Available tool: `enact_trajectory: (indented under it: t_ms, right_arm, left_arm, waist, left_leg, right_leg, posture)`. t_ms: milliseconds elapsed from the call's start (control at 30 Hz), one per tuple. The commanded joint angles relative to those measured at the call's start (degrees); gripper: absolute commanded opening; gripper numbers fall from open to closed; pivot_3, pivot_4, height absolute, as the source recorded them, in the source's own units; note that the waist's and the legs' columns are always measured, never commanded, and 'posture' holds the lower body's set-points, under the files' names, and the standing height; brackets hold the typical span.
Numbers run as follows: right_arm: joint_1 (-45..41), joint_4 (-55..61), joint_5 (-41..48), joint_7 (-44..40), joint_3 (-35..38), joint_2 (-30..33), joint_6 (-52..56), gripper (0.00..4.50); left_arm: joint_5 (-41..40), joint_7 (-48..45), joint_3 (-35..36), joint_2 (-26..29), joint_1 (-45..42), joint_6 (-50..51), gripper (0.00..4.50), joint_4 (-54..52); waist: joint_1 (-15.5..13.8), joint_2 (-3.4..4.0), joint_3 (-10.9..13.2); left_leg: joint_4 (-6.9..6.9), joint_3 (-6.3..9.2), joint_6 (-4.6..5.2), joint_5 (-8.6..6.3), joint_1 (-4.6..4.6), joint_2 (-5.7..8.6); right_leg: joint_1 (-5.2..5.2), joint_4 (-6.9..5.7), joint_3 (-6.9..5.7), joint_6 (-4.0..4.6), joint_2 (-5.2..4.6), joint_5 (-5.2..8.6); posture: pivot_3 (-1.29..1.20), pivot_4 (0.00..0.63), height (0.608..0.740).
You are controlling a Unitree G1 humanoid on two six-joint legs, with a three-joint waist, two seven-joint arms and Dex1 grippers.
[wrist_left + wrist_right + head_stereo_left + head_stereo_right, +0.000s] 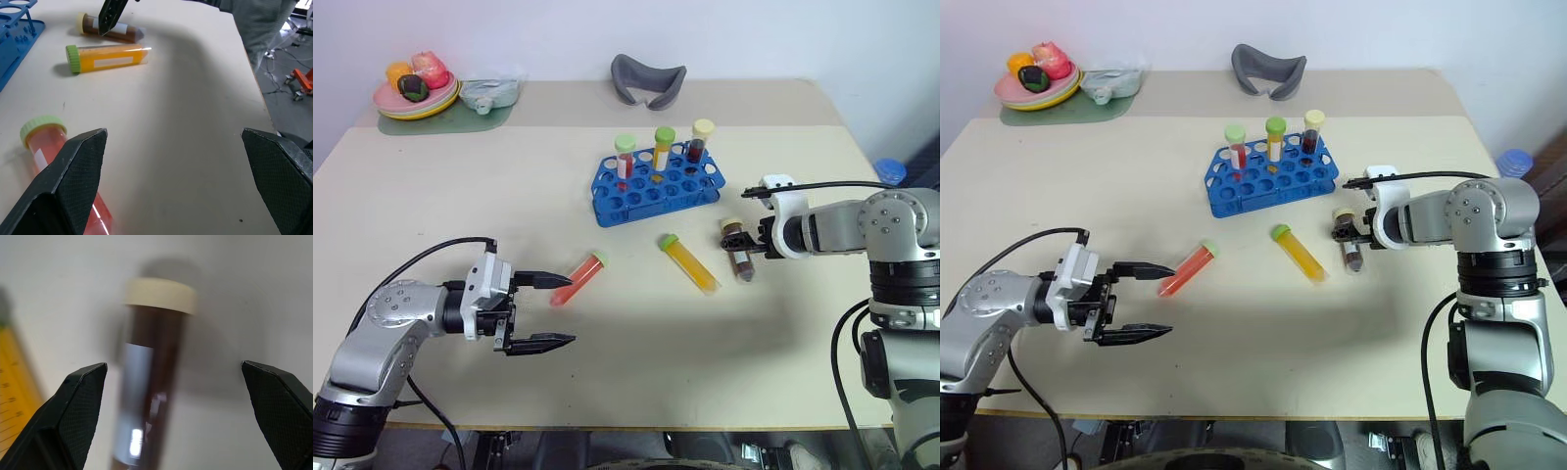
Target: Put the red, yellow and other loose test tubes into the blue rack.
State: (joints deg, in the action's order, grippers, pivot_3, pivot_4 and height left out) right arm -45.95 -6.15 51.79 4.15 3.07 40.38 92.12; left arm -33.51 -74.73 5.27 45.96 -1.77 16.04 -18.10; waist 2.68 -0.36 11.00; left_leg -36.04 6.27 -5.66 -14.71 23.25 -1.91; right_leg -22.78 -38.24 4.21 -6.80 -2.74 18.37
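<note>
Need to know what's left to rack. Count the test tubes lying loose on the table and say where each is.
3. Red tube lies beside the open left gripper; yellow tube lies in front of the blue rack; brown tube lies under the open right gripper.

Robot test lab setup, plain beige surface against bare white wall, blue rack with capped tubes, loose test tubes lying flat, plate of toy food, cables and wheeled gear on floor
</note>
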Motion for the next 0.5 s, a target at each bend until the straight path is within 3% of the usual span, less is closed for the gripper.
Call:
enact_trajectory:
  t_ms: [33, 500]
  right_arm:
    - [-1.2, 0.7, -0.7, -0.5, 0.0, -0.1, 0.4, 4.47]
    - [-0.1, 3.0, -2.7, -1.4, -0.7, -2.1, 0.4, 4.47]
  left_arm:
    - [-1.4, 0.3, 1.4, 0.2, 0.7, 0.1, 4.48, -1.8]
    - [-2.1, 1.2, 1.6, 0.8, 1.7, 0.5, 4.48, -2.8]
  waist:
    - [0.0, 0.00, 0.0]
    - [0.1, 0.00, 0.0]
  left_leg:
    - [0.00, 0.00, 0.00, 0.00, 0.00, 0.00]
    - [-0.01, 0.00, 0.00, 0.00, -0.01, 0.00]
  right_leg:
    - [0.00, 0.00, 0.00, 0.00, 0.00, 0.00]
    - [0.01, -0.01, 0.00, 0.00, 0.01, 0.00]
  posture:
    - [0.00, 0.150, 0.740]
    - [0.00, 0.150, 0.740]
